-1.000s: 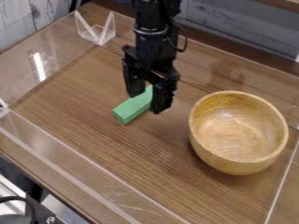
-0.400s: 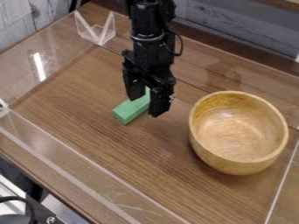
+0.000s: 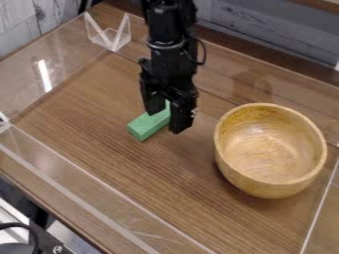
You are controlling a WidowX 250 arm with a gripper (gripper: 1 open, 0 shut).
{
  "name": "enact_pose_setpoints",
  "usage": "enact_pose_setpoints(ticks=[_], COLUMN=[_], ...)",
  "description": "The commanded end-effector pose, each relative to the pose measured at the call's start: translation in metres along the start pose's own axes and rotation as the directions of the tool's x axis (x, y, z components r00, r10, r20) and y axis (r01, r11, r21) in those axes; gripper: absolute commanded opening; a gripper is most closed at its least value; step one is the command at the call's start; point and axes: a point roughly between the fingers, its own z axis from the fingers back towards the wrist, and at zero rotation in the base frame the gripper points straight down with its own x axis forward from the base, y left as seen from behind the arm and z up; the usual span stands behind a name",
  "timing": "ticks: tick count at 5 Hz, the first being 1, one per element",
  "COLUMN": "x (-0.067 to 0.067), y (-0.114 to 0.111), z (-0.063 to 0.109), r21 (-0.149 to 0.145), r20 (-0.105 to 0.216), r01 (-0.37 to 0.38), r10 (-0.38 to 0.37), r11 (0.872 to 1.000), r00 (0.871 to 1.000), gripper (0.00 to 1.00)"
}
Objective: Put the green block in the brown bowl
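The green block (image 3: 147,125) lies flat on the wooden table, left of the brown bowl (image 3: 271,149). My black gripper (image 3: 163,117) points straight down over the block's far right end, its jaws open and straddling that end. One finger stands on each side of the block, and part of the block is hidden behind them. I cannot tell whether the fingers touch it. The bowl is empty and sits upright to the right of the gripper.
A clear plastic wall (image 3: 54,60) rings the table (image 3: 93,169) on the left and front. A small clear stand (image 3: 109,33) sits at the back left. Bare wood lies in front of the block and the bowl.
The gripper has sunk slightly around the block's end. The block and the bowl have not moved.
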Motion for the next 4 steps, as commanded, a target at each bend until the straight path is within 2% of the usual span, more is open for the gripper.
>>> enact_pose_setpoints(ticks=[1, 4], x=[0.0031, 0.0035], y=[0.0042, 0.0008], z=[0.0097, 0.0167], r21=[0.010, 0.007], r20=[0.045, 0.069], r01=[-0.015, -0.023], r10=[0.014, 0.022], r11=[1.000, 1.000], r00=[0.999, 0.997], gripper=[1.00, 1.00])
